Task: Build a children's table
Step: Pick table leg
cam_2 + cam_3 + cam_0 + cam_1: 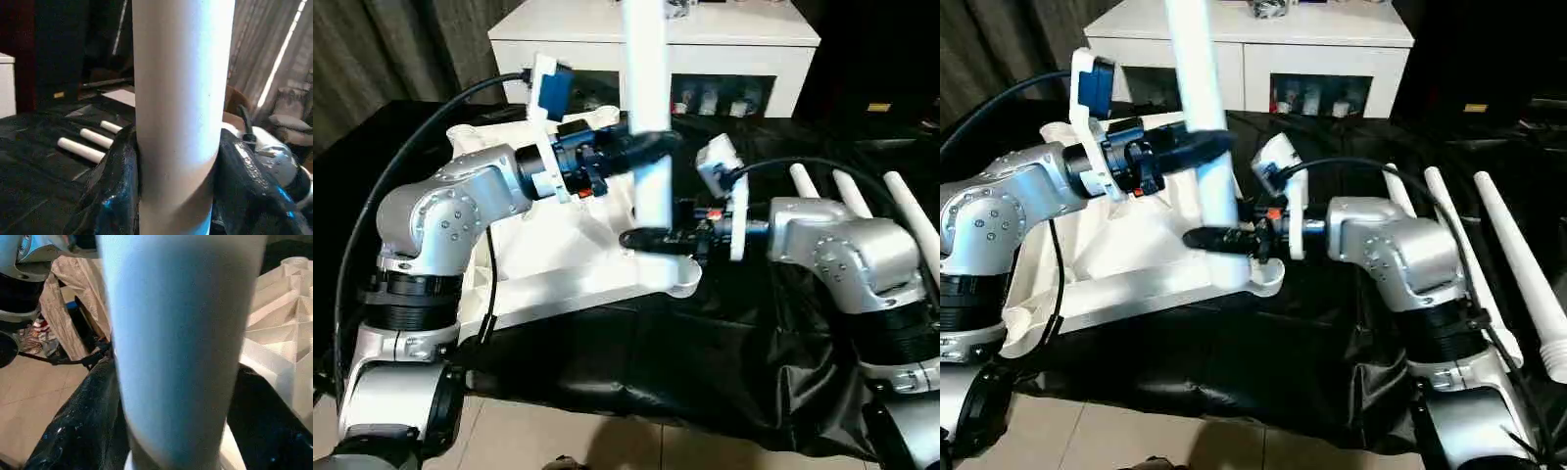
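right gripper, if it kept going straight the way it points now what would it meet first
The right gripper points across at the upright table leg, low near the corner socket of the table top. Its fingers already flank that leg, so the leg comes first; whether they touch is unclear.

Both silver forearms reach inward toward each other. The left gripper (651, 147) sits higher, its jaws closed around the upright leg (646, 69); the right gripper (641, 238) sits lower, jaws straddling the same leg near its base.

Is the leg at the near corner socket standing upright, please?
Upright: the leg rises straight from the tabletop's near corner, both grippers around it.
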